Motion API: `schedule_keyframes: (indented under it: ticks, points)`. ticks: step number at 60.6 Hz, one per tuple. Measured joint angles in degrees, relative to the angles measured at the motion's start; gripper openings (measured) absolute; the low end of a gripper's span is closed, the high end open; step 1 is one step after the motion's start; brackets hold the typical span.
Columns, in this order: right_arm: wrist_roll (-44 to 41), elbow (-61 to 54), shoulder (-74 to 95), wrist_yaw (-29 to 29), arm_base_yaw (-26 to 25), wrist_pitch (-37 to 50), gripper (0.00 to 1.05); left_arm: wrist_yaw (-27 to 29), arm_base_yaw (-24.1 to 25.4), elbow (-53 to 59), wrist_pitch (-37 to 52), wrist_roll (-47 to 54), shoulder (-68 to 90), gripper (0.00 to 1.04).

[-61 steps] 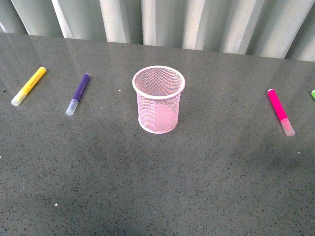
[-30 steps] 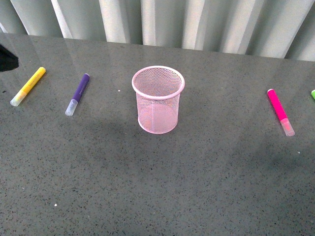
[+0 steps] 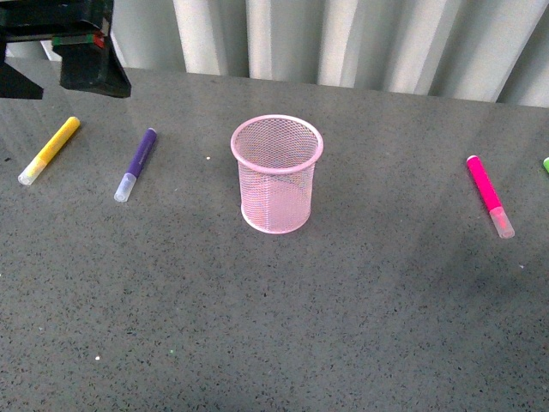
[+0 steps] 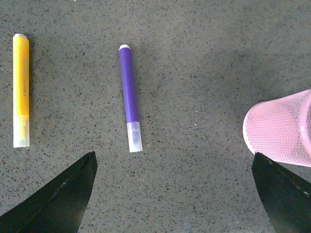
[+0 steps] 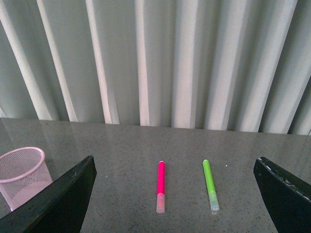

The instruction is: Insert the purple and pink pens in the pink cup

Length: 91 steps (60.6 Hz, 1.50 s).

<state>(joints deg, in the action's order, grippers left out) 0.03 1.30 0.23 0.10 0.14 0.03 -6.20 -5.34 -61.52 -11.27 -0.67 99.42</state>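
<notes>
The pink cup (image 3: 276, 174) stands upright mid-bench. The purple pen (image 3: 135, 165) lies flat to its left, apart from it. The pink pen (image 3: 489, 195) lies flat well off to its right. A yellow marker (image 3: 49, 150) lies beyond the purple pen.

The front view shows only a sliver of a green marker (image 5: 209, 182), while the right wrist view shows it whole, beside the pink pen. The left end effector (image 4: 172, 158) hangs above the purple pen, fingers spread and holding nothing. The right end effector (image 5: 175, 160) is likewise spread and shows only in its own wrist view.
</notes>
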Motion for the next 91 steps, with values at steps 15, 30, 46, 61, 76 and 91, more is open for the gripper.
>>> schedule_keyframes:
  ticks: [15, 30, 46, 61, 76, 91]
  points:
    - [0.0, 0.0, 0.0, 0.0, 0.0, 0.0, 0.98, 1.75, -0.79, -7.76, -1.95, 2.45, 9.57, 0.98]
    - [0.0, 0.0, 0.0, 0.0, 0.0, 0.0, 0.98, 3.06, -1.77, -14.25, -3.19, 3.45, 16.85, 0.98]
    - [0.0, 0.0, 0.0, 0.0, 0.0, 0.0, 0.98, 4.13, -2.51, -19.17, -3.54, 5.16, 22.75, 0.98]
    - [0.0, 0.0, 0.0, 0.0, 0.0, 0.0, 0.98, 5.07, -2.4, -22.91, -3.93, 6.43, 27.45, 0.98]
    - [0.0, 0.0, 0.0, 0.0, 0.0, 0.0, 0.98, 6.67, -1.86, -26.08, -4.48, 7.89, 30.73, 0.98]
    - [0.0, 0.0, 0.0, 0.0, 0.0, 0.0, 0.98, 6.62, -0.81, -28.74, -4.94, 8.15, 33.03, 0.98]
